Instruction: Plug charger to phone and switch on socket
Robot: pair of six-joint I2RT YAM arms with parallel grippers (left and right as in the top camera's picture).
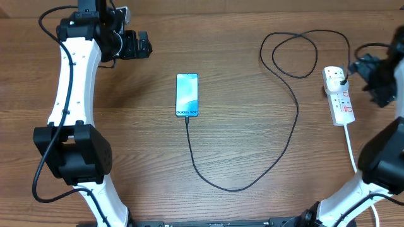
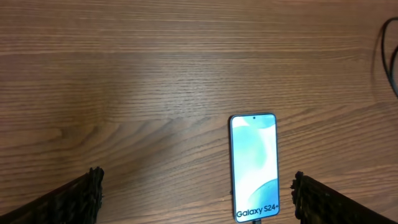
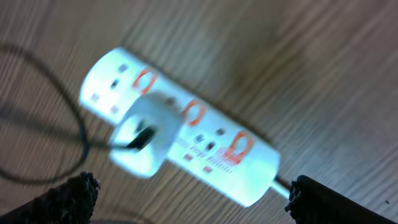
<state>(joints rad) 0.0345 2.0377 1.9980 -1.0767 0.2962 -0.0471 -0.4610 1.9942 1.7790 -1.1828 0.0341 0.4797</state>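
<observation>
The small, flat, black-edged smartphone (image 1: 187, 94) with a pale blue glowing screen lies near the middle of the wooden table (image 1: 252, 145). The long thin black charger cable (image 1: 233, 188) meets the phone's near short end. It sweeps nearer, then right and far, loops, and reaches the white elongated power strip (image 1: 339, 101) with red switches at the table's right side. Its plug (image 1: 341, 79) sits in the middle outlet. The left gripper (image 2: 196, 202) hangs far and left of the phone, jaws wide apart and empty. The right gripper (image 3: 186, 202) hovers over the strip, jaws likewise spread, holding nothing; that view is blurred.
</observation>
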